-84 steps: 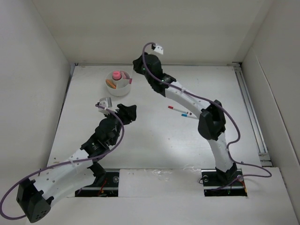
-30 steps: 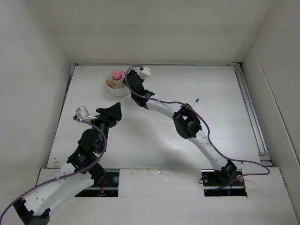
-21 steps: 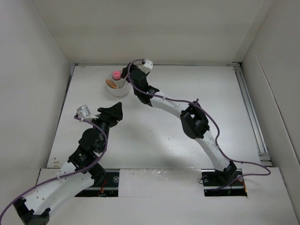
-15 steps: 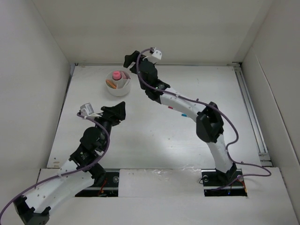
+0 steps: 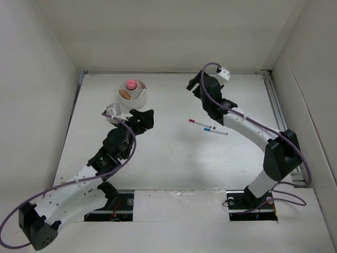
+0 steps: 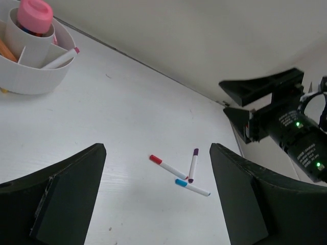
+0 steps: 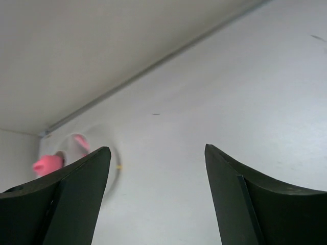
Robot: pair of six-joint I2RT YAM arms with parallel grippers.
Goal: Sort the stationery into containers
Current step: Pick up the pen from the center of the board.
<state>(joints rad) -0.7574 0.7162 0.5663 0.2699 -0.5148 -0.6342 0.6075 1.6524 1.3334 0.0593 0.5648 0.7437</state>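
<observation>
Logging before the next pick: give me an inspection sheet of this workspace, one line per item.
Surface: white table, plain.
Job's things: divided white bowl holds a pink-topped item, an orange piece and one pen; red-capped pen, purple-capped pen and blue-capped pen lie loose in a cluster on the table.
Clutter: nothing seen.
Grippers: left gripper and right gripper both open, empty.
Cables: purple cables run along both arms.
Surroundings: white walls on three sides.
</observation>
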